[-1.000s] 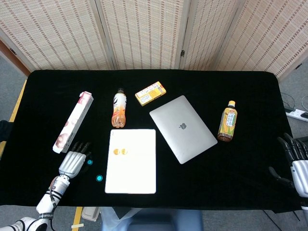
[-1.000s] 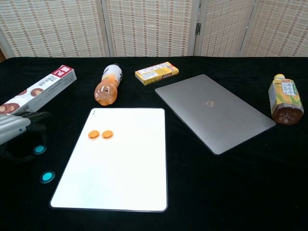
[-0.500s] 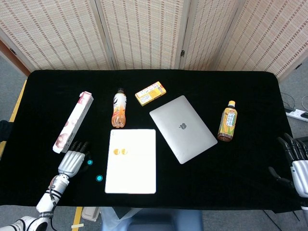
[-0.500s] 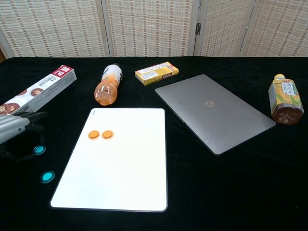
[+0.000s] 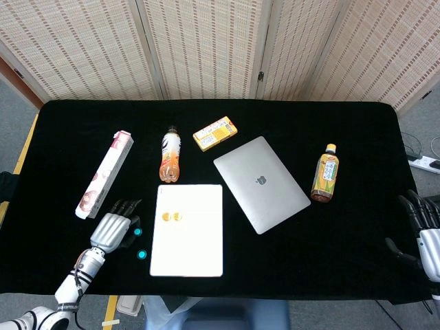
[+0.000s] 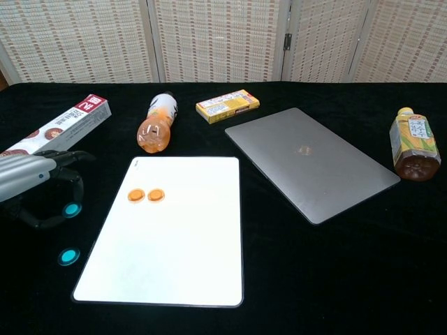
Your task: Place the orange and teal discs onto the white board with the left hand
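A: The left hand (image 6: 38, 185) sits at the lower left of the chest view, and one teal disc (image 6: 70, 210) appears pinched between its thumb and a fingertip, clear of the black cloth. It should carry that disc rightward over the near edge of the white board (image 6: 174, 265) and set it down flat on bare white, apart from the two orange discs (image 6: 146, 195) already lying side by side in the board's upper left.

B: And the second teal disc (image 6: 68, 256)?

A: It lies on the cloth just left of the board, lower in the frame. It is thin, round and glossy, so it probably needs a fingertip pinch at the rim.

B: The other hand?

A: The right hand (image 5: 425, 230) rests at the far right edge of the head view, fingers apart, holding nothing.

B: Surfaces?

A: The board is smooth, matte and rectangular with rounded corners; the cloth looks soft and dull, so the discs likely won't slide.
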`<state>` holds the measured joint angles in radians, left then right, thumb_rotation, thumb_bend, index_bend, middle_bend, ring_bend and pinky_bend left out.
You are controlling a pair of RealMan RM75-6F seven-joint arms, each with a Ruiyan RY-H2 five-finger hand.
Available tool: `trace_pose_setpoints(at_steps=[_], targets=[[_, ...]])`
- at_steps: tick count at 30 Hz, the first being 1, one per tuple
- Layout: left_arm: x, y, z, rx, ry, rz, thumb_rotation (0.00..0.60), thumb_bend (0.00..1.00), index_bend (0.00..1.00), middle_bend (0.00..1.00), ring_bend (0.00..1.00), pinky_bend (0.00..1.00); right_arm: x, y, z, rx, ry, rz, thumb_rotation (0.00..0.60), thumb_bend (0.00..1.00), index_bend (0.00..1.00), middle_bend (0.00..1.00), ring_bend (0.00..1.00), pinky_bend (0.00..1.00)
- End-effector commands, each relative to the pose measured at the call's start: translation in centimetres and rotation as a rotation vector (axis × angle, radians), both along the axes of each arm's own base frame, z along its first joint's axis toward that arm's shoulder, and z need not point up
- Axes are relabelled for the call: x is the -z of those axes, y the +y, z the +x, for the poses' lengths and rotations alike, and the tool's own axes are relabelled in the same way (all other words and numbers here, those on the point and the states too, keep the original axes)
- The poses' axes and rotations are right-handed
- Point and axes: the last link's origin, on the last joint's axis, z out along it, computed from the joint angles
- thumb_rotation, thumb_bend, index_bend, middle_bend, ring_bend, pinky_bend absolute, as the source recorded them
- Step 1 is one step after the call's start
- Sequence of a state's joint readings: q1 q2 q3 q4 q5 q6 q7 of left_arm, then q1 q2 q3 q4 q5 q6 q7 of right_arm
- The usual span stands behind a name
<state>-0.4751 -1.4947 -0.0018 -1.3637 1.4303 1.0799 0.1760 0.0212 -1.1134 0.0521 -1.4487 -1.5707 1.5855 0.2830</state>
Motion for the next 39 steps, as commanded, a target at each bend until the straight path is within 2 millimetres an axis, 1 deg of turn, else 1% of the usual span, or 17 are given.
trace_pose_setpoints(at_steps=[1,8,14,19,26,33,36,39], targets=[[0.2,0.0,1.4,0.043,-0.003,-0.026,0.6,0.41,0.5,0.07,0.0,0.0,0.0,0.0,-0.1,0.002,-0.001,0.001,0.6,0.32,0.0,0.0,0.0,0.0],[1.9,-0.4,3.3,0.088,-0.002,-0.096,0.6,0.41,0.5,0.07,0.0,0.0,-0.1,0.1,-0.4,0.011,-0.003,-0.002,0.6,0.32,0.0,0.0,0.0,0.0],[3.0,-0.5,4.0,0.103,0.002,-0.118,0.6,0.41,0.5,0.07,0.0,0.0,-0.1,0.2,-0.5,0.014,-0.003,-0.003,0.6,0.32,0.0,0.0,0.0,0.0],[3.4,-0.5,4.3,0.11,0.007,-0.121,0.6,0.41,0.5,0.07,0.0,0.0,-0.1,0.3,-0.5,0.018,-0.003,-0.004,0.6,0.32,0.0,0.0,0.0,0.0],[3.8,-0.2,4.5,0.113,0.017,-0.119,0.6,0.41,0.49,0.07,0.0,0.0,-0.2,0.4,-0.6,0.02,-0.003,-0.007,0.6,0.32,0.0,0.0,0.0,0.0],[3.7,-0.2,4.5,0.111,0.029,-0.109,0.6,0.41,0.39,0.07,0.0,0.0,-0.2,0.4,-0.5,0.019,-0.003,-0.007,0.6,0.32,0.0,0.0,0.0,0.0],[3.3,-0.4,4.3,0.105,0.021,-0.1,0.6,0.41,0.36,0.07,0.0,0.0,-0.2,0.4,-0.5,0.018,-0.004,-0.009,0.6,0.32,0.0,0.0,0.0,0.0],[2.4,-0.6,3.9,0.103,0.016,-0.082,0.6,0.41,0.37,0.07,0.0,0.0,-0.3,0.4,-0.5,0.017,-0.003,-0.011,0.6,0.32,0.0,0.0,0.0,0.0]])
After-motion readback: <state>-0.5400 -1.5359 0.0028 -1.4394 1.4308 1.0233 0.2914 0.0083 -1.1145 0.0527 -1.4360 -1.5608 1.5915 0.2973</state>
